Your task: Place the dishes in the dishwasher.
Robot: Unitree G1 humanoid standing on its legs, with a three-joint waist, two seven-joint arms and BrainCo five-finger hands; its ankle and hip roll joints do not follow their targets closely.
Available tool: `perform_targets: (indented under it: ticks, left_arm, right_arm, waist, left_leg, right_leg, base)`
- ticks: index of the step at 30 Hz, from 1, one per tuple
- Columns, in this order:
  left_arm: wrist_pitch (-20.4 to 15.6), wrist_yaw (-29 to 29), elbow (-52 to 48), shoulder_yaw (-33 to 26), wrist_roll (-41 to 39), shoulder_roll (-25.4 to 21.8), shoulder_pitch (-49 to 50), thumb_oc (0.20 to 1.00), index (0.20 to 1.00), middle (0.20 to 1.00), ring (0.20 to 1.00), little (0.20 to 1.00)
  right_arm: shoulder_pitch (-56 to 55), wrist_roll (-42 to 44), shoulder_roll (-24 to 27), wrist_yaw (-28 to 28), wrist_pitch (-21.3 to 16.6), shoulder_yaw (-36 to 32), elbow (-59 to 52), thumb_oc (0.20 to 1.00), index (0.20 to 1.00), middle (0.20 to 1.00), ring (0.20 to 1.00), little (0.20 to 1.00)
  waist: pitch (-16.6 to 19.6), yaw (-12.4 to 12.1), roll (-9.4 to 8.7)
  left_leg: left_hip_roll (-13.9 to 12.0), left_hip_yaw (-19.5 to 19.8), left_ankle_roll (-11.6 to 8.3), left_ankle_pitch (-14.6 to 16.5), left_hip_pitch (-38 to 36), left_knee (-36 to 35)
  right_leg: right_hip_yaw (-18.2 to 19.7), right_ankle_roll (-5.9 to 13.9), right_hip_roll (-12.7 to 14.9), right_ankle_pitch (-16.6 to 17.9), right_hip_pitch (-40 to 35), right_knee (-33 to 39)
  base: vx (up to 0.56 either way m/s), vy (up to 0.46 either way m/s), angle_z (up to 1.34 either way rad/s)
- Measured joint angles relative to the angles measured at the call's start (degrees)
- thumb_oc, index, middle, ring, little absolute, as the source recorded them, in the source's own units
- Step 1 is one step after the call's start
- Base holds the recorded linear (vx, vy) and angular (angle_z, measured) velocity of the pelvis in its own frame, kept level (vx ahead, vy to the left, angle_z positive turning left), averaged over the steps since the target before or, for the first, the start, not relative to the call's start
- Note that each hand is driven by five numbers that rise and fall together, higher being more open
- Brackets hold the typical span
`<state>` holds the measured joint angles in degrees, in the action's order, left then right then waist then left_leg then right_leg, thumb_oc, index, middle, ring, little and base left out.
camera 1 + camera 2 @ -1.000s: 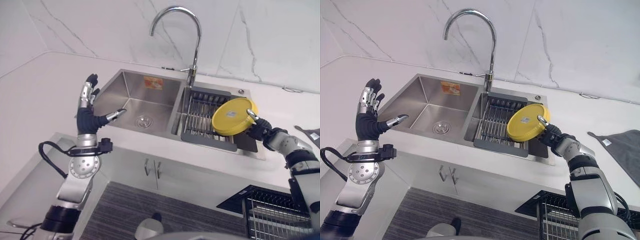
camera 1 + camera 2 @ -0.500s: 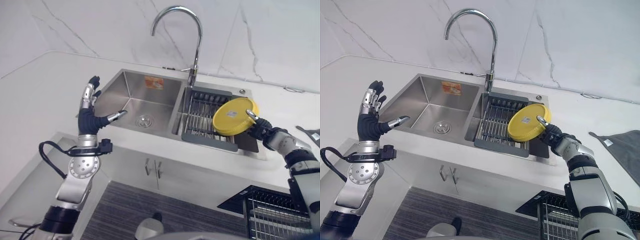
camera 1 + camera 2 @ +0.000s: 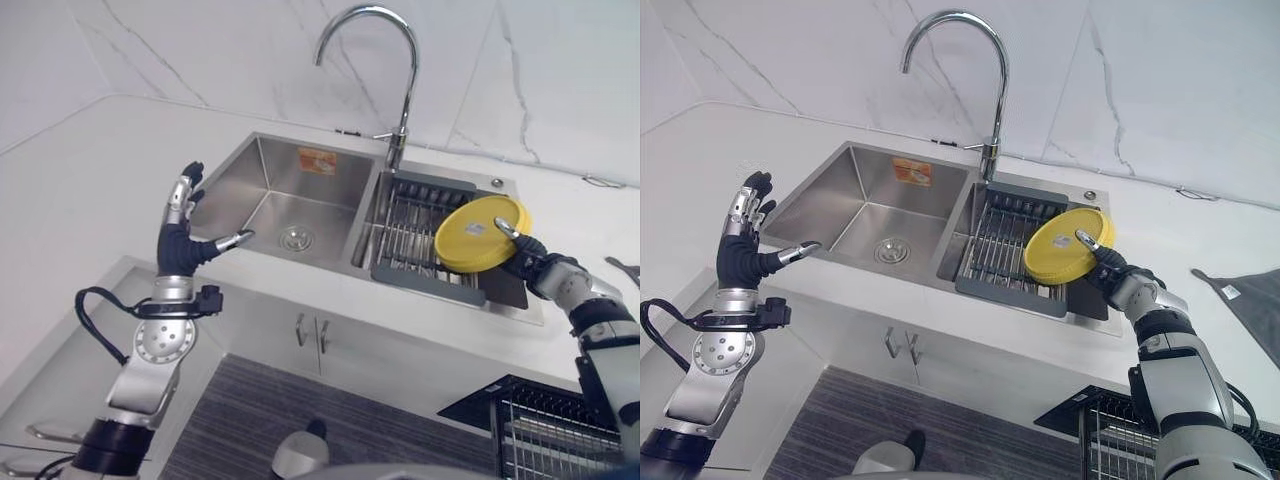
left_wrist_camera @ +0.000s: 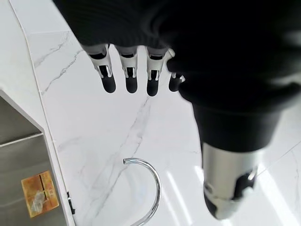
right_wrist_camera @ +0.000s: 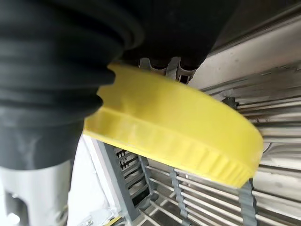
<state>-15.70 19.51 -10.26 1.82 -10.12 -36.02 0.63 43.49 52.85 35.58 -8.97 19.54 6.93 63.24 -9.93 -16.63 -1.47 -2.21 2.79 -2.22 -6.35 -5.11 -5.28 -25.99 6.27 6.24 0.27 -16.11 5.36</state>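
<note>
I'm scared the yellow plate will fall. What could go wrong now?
The right hand is only starting to close around the edge of the plate, which leans in the rack in the sink, so it might slip and clatter down. Swinging it toward the dishwasher basket below, it could knock the counter edge. The left hand is raised open, too far away to catch it.

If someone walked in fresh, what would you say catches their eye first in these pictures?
The bright yellow dish, with the right hand still open around its edge, leaning in the dark drying rack in the sink's right basin. Then the left hand, raised with straight fingers in front of the empty left basin, and the tall chrome tap between the basins.
</note>
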Motion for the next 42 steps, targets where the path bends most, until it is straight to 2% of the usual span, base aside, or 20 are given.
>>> perform_targets:
  ticks: [1, 2, 3, 7, 9, 11, 18, 24, 27, 31, 33, 35, 37, 38, 39, 40, 42]
  left_arm:
    - [0.13, -0.25, 0.00, 0.00, 0.00, 0.00, 0.12, 1.000, 1.000, 1.000, 1.000, 1.000]
    - [0.22, -0.34, 0.00, 0.00, 0.01, 0.00, 0.46, 1.000, 1.000, 1.000, 1.000, 1.000]
    - [0.49, -0.49, 0.00, 0.00, 0.00, 0.00, 0.83, 1.000, 1.000, 1.000, 1.000, 1.000]
    - [0.60, -0.70, 0.32, 0.03, 0.00, 0.00, 2.21, 1.000, 1.000, 1.000, 1.000, 1.000]
    - [0.59, -0.77, 0.31, 0.02, 0.01, 0.01, 2.20, 1.000, 1.000, 1.000, 1.000, 1.000]
    - [0.59, -0.84, 0.30, 0.10, 0.03, 0.03, 2.28, 1.000, 1.000, 1.000, 1.000, 1.000]
    - [0.58, -1.16, 0.28, 0.50, 0.03, 0.04, 3.87, 1.000, 1.000, 1.000, 1.000, 1.000]
    - [0.51, -1.14, 0.28, 0.55, 0.01, 0.04, 3.90, 1.000, 1.000, 1.000, 1.000, 1.000]
    - [0.36, -1.14, 0.28, 0.64, 0.01, 0.10, 3.91, 1.000, 1.000, 1.000, 1.000, 1.000]
    - [-0.71, -1.12, 0.28, 0.60, 0.01, 0.53, 4.43, 1.000, 1.000, 1.000, 1.000, 1.000]
    - [-1.77, -1.14, 0.21, 0.49, 0.01, 0.56, 4.65, 1.000, 1.000, 1.000, 1.000, 1.000]
    - [-2.00, -1.21, 0.18, 0.50, 0.01, 0.58, 4.78, 1.000, 1.000, 1.000, 1.000, 1.000]
    - [-2.15, -1.34, -0.24, 0.25, -0.01, 0.88, 5.13, 1.000, 1.000, 1.000, 1.000, 1.000]
    - [-2.51, -1.32, -1.52, -0.54, -0.01, 2.16, 6.12, 1.000, 1.000, 1.000, 1.000, 1.000]
    - [-3.14, -0.85, -4.35, -2.09, 0.00, 4.86, 8.32, 1.000, 1.000, 1.000, 1.000, 1.000]
    - [-3.74, -0.22, -4.37, -2.33, 0.00, 5.26, 9.24, 1.000, 1.000, 1.000, 1.000, 1.000]
    - [-4.66, 0.50, -4.38, -1.88, 0.13, 6.02, 7.88, 1.000, 1.000, 1.000, 1.000, 1.000]
  right_arm:
    - [1.11, -0.10, 0.01, -0.02, -0.01, -0.01, 1.84, 0.887, 0.887, 0.887, 0.887, 0.887]
    - [1.36, -0.53, 0.04, -0.05, -0.12, -0.07, 1.97, 0.338, 0.338, 0.338, 0.338, 0.338]
    - [1.50, -1.03, 0.03, -0.03, -0.22, -0.07, 1.99, 0.200, 0.200, 0.200, 0.200, 0.200]
    - [3.85, -3.32, 0.09, 2.10, -2.39, 0.03, 2.48, 0.200, 0.200, 0.200, 0.200, 0.200]
    - [6.16, -4.11, 0.16, 5.77, -4.28, 0.44, 3.82, 0.200, 0.200, 0.200, 0.200, 0.200]
    - [6.43, -4.36, 0.14, 8.78, -4.56, 0.41, 3.73, 0.200, 0.200, 0.200, 0.200, 0.200]
    - [6.03, -4.32, -0.17, 9.46, -8.29, 0.44, 3.42, 0.200, 0.200, 0.200, 0.200, 0.200]
    - [5.76, -0.67, -0.72, 13.14, -11.49, -0.92, 3.29, 0.200, 0.200, 0.200, 0.200, 0.200]
    - [4.84, 0.63, -1.80, 14.71, -13.16, -1.17, -0.67, 0.200, 0.200, 0.200, 0.200, 0.200]
    - [-0.04, 1.29, -1.87, 15.12, -15.59, -1.19, -13.56, 0.200, 0.200, 0.200, 0.200, 0.200]
    - [-4.54, 1.56, -1.84, 15.61, -17.39, -2.29, -23.59, 0.200, 0.200, 0.200, 0.200, 0.200]
    - [-5.77, 2.49, -1.88, 15.67, -19.12, -3.09, -25.66, 0.200, 0.200, 0.200, 0.200, 0.200]
    - [-7.29, 2.53, -1.94, 16.70, -19.00, -4.23, -26.61, 0.200, 0.200, 0.200, 0.200, 0.200]
    - [-13.48, 2.45, -2.43, 18.39, -18.79, -7.08, -37.85, 0.200, 0.200, 0.200, 0.200, 0.200]
    - [-25.49, 2.37, -5.29, 19.26, -20.17, -10.81, -58.92, 0.200, 0.200, 0.200, 0.200, 0.200]
    - [-29.48, 2.61, -7.77, 18.19, -20.82, -9.78, -66.96, 0.200, 0.200, 0.200, 0.200, 0.200]
    - [-32.94, 0.99, -11.52, 19.19, -21.75, -8.29, -73.12, 0.200, 0.200, 0.200, 0.200, 0.200]
  waist:
    - [-0.01, -0.04, -0.01]
    - [-0.03, -0.08, -0.05]
    - [-0.07, -0.14, -0.08]
    - [-0.50, -0.61, 0.26]
    - [-0.58, -0.90, 0.36]
    - [-0.63, -1.20, 0.36]
    - [-0.67, -0.91, 0.34]
    - [-0.68, -0.73, 0.31]
    - [-0.68, -0.23, 0.31]
    - [-0.74, 0.17, 0.23]
    - [-1.00, 0.62, -0.18]
    - [-1.16, 0.98, -0.46]
    - [-1.35, 1.56, -0.74]
    - [-1.52, 2.22, -0.84]
    - [-1.57, 2.72, -0.79]
    - [-1.53, 3.86, -0.67]
    - [-1.57, 8.85, -0.63]
  left_leg:
    - [0.11, -0.01, 0.03, -0.02, 0.00, 0.00]
    - [0.19, -0.02, 0.04, -0.03, -0.01, 0.00]
    - [0.24, -0.02, 0.05, -0.03, 0.01, 0.00]
    - [0.15, 0.01, 0.11, -0.08, 0.23, 0.00]
    - [0.12, 0.06, 0.10, -0.07, 0.51, 0.00]
    - [0.34, 0.06, 0.12, -0.07, 0.54, 0.01]
    - [0.30, -0.09, 0.16, -0.05, 0.12, 0.01]
    - [0.23, -0.12, 0.17, -0.06, 0.03, 0.01]
    - [0.21, -0.20, 0.18, -0.06, 0.01, 0.01]
    - [0.24, -0.25, 0.21, -0.04, 0.03, 0.01]
    - [0.19, -0.26, 0.21, -0.04, 0.06, 0.01]
    - [0.19, -0.30, 0.20, -0.02, 0.08, 0.00]
    - [-0.21, -0.28, 0.23, 0.00, 0.20, 0.02]
    - [-0.19, -0.47, 0.39, -0.31, 0.61, 0.04]
    - [-0.21, -0.80, 0.45, -0.41, 1.08, 0.04]
    - [-0.20, -1.86, 0.52, -0.34, 0.72, 0.04]
    - [-0.93, -2.99, 0.22, -0.15, 0.45, 0.00]
  right_leg:
    - [0.00, 0.00, 0.10, 0.00, 0.00, 0.00]
    - [0.00, 0.00, 0.18, 0.00, -0.02, 0.00]
    - [0.00, 0.00, 0.22, 0.00, -0.01, 0.00]
    - [0.00, 0.02, 0.19, 0.02, 0.24, 0.01]
    - [0.00, 0.05, 0.21, 0.03, 0.52, 0.01]
    - [-0.03, 0.05, 0.31, 0.03, 0.52, -0.01]
    - [0.06, 0.03, 0.25, 0.04, 0.16, -0.31]
    - [0.18, 0.11, 0.25, 0.09, 0.11, -0.31]
    - [0.27, 0.10, 0.25, 0.09, 0.13, -0.32]
    - [0.26, 0.08, 0.26, 0.08, 0.13, -0.33]
    - [0.22, 0.05, 0.23, 0.06, 0.13, -0.32]
    - [0.35, 0.05, 0.24, 0.06, 0.17, -0.33]
    - [0.26, 0.06, 0.09, 0.06, 0.35, -0.33]
    - [0.45, 0.05, 0.16, 0.05, 0.92, -0.32]
    - [1.88, 0.04, 0.23, 0.06, 1.69, -0.32]
    - [3.24, 0.06, 0.16, 0.09, 1.52, -0.34]
    - [4.14, 0.07, -0.38, 0.17, 1.66, -0.35]
  base:
    - [0.04, 0.002, 0.00]
    - [0.00, 0.000, 0.00]
    - [0.00, 0.000, 0.00]
    - [-0.04, 0.010, 0.00]
    - [0.00, 0.015, 0.01]
    - [0.03, 0.037, 0.01]
    - [0.00, 0.004, 0.00]
    - [-0.01, 0.003, 0.00]
    - [0.00, 0.010, 0.00]
    - [-0.03, -0.004, 0.00]
    - [-0.02, -0.008, 0.01]
    - [-0.04, -0.029, -0.01]
    - [-0.19, -0.130, 0.07]
    - [-0.14, -0.099, 0.06]
    - [-0.14, -0.057, -0.22]
    - [-0.14, -0.051, -0.44]
    - [-0.12, -0.075, -0.39]
